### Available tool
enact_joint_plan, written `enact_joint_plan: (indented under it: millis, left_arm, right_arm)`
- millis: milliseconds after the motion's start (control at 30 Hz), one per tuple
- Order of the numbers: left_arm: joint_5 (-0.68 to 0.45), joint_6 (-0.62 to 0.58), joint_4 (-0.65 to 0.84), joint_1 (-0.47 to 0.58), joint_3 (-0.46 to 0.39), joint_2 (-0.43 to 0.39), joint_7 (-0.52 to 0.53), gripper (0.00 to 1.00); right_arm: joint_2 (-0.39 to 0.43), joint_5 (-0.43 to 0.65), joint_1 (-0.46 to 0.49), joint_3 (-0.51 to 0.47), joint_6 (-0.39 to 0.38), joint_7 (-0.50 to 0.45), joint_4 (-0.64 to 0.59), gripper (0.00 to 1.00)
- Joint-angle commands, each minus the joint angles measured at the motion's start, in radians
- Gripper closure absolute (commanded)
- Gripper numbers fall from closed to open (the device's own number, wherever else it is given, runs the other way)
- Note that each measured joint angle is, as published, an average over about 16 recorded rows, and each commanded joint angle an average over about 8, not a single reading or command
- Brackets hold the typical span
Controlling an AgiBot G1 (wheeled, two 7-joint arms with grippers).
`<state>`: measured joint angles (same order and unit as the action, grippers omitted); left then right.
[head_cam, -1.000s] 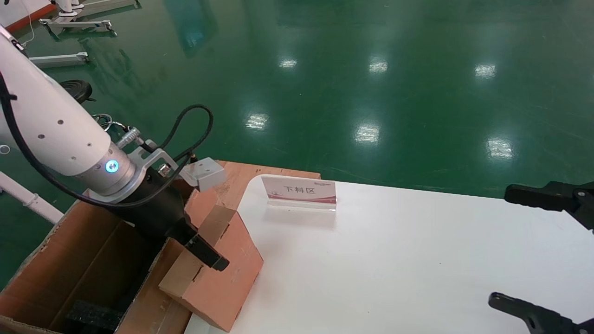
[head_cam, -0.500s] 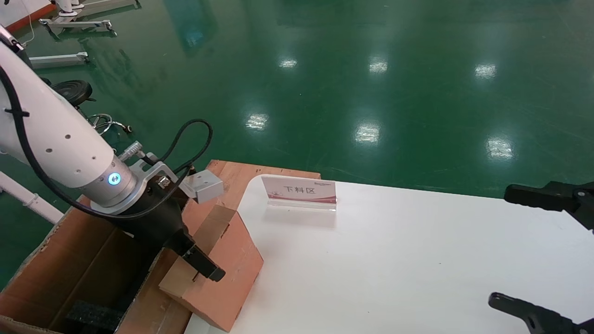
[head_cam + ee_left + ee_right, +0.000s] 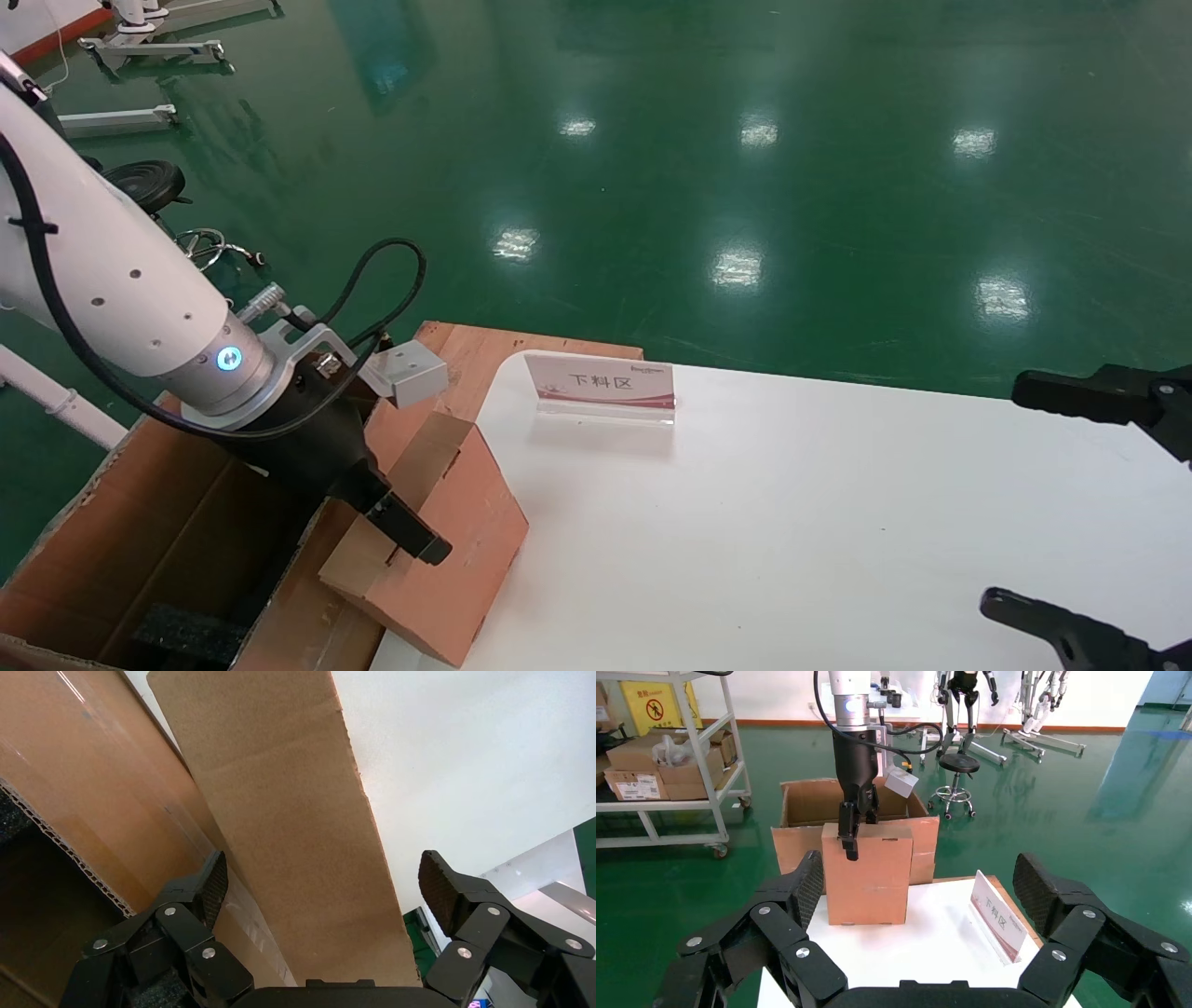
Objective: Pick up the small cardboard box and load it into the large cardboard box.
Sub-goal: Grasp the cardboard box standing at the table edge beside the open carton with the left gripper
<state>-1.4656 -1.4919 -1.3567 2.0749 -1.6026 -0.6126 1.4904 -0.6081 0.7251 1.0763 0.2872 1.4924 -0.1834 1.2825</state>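
Left gripper [image 3: 396, 522] spread wide astride small cardboard box [image 3: 447, 550], pads not touching. Box at table [image 3: 792, 522] edge, upright beside large cardboard box [image 3: 140, 522]. Right gripper [image 3: 916, 888] parked, open.

You get bright, even overhead light w/ rows of white glare spots on the glossy green floor [image 3: 745, 186]. The white table [image 3: 838, 522] reads near blown-out; the sign [image 3: 601, 384] casts a soft shadow. Head view is sharp. The large cardboard box [image 3: 140, 540] interior is dim.

White table [image 3: 838, 522]; sign [image 3: 601, 386]; small cardboard box [image 3: 447, 550]
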Motion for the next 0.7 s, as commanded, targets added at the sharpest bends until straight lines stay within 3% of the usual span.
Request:
enact_joint_plan:
  millis: [33,700]
  left_arm:
    - [0.0,0.0,0.0,0.0,0.001,0.0,0.0,1.0]
    - [0.002,0.001,0.0,0.001,0.003,0.001,0.001,1.0]
  right_arm:
    - [0.0,0.0,0.0,0.0,0.0,0.0,0.0,1.0]
    - [0.0,0.0,0.0,0.0,0.0,0.0,0.0,1.0]
